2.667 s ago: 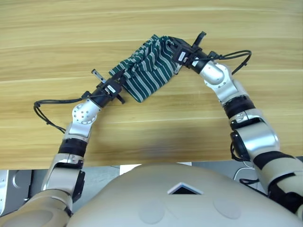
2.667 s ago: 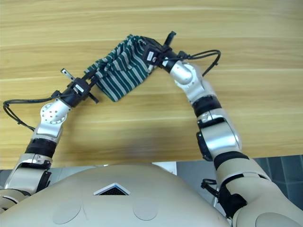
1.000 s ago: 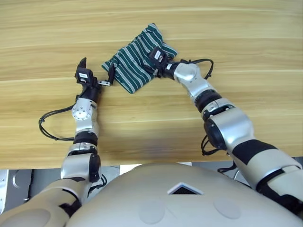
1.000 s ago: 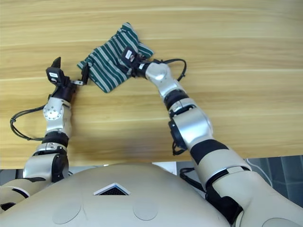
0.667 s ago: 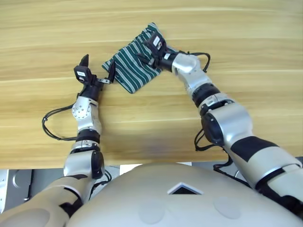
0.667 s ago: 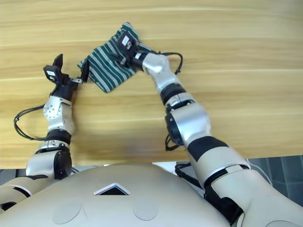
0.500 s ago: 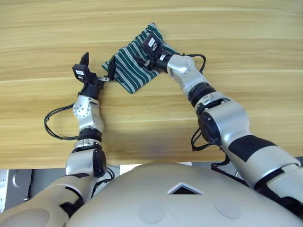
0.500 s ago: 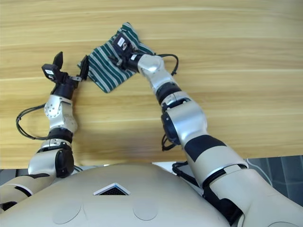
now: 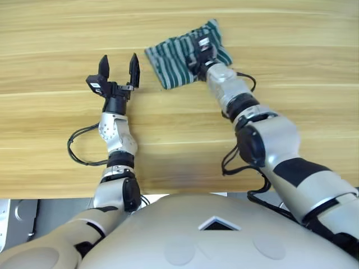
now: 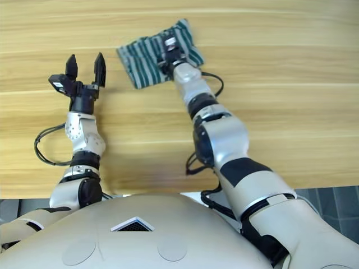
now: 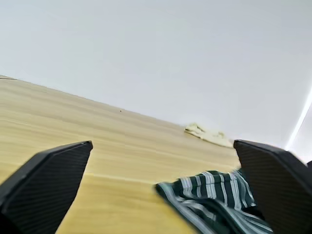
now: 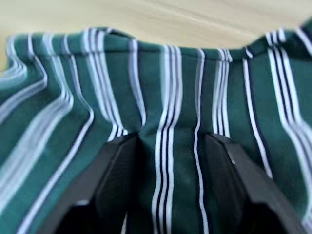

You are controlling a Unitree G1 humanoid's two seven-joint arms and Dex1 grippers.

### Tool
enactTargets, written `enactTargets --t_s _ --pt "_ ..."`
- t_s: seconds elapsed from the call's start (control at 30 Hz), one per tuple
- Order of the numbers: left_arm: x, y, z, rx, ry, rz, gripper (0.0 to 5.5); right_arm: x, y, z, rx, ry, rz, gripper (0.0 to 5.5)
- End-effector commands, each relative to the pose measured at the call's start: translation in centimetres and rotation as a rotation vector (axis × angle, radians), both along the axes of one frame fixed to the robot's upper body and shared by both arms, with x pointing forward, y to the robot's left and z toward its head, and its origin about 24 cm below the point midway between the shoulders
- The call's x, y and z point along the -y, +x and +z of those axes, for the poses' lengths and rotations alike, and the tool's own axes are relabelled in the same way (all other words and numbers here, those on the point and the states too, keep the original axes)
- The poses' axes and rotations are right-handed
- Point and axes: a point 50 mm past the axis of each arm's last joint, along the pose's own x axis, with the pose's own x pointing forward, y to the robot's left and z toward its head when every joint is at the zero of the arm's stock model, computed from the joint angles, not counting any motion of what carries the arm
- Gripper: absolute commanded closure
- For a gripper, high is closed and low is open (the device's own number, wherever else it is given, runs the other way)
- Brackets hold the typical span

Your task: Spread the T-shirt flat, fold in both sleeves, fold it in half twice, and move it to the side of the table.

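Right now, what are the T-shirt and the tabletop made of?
T-shirt: soft knit fabric, likely cotton; matte, it wrinkles and bunches.
Tabletop: wood or wood-look laminate, can't tell which; smooth light surface with grain lines.

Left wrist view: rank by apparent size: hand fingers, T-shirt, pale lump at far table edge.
1. The left hand's fingers, taken together: largest, but they sit right at the camera.
2. T-shirt: partly cut off by the frame.
3. pale lump: smallest, but far off, so true size is unsure.
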Motion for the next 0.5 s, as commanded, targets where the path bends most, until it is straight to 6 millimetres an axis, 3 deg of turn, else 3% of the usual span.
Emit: enactTargets --t_s 0.03,0.1,0.2,0.27,0.33,0.5 --pt "0.3 0.2 1.1 0.051 -0.051 0.025 0.11 12.3 0.8 1.1 -0.04 0.052 -0.557 3.1" --pt "0.4 0.5 1.6 0.071 -0.064 0.038 0.11 17.1 -0.3 1.2 -0.033 0.029 -0.75 3.1" --pt "0.6 1.3 1.6 0.036 -0.053 0.08 0.11 23.9 -4.2 -0.1 -0.069 -0.005 -1.09 3.1" --pt "-0.5 1.7 1.3 -0.025 -0.072 0.174 0.11 25.9 -6.2 -0.5 -0.085 -0.085 -1.258 3.1" --pt "-1.7 2.3 1.3 -0.076 -0.082 0.274 0.11 26.7 -7.4 -1.0 -0.109 -0.129 -1.374 3.1" --pt "-3.4 3.2 1.7 -0.105 -0.06 0.416 0.11 26.5 -9.2 -2.3 -0.195 -0.077 -1.638 3.1"
